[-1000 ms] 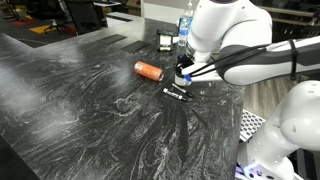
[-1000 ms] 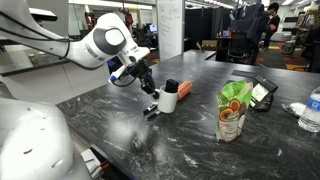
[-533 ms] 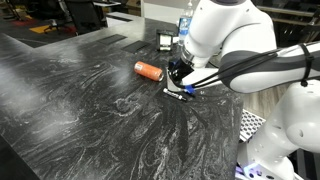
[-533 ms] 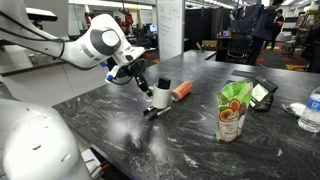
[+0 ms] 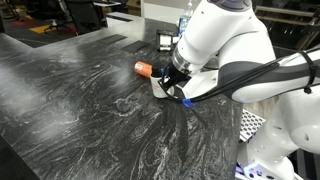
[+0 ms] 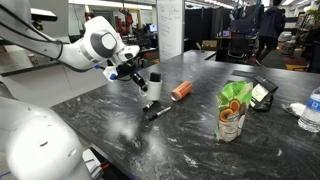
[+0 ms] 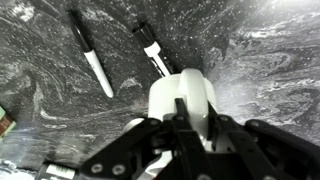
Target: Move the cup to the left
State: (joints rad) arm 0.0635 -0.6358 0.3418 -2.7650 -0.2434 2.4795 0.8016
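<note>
The cup (image 6: 154, 84) looks whitish on the outside with a dark top. It hangs tilted in my gripper (image 6: 141, 77), a little above the dark marbled table (image 6: 120, 125). In an exterior view the cup (image 5: 160, 87) shows white under the gripper (image 5: 172, 80), just right of the orange cylinder (image 5: 147, 69). In the wrist view the fingers close on the cup's (image 7: 165, 95) white handle at the gripper (image 7: 186, 118). The orange cylinder (image 6: 181, 91) lies on its side to the right of the cup.
Two black-and-white markers (image 7: 92, 55) (image 7: 155, 50) lie on the table beneath the cup; both show in an exterior view (image 6: 156, 112). A green-orange snack bag (image 6: 233, 110), a black device (image 6: 262, 92) and a water bottle (image 6: 312, 108) stand further right.
My gripper has carried the cup leftward, away from the orange cylinder and over the markers.
</note>
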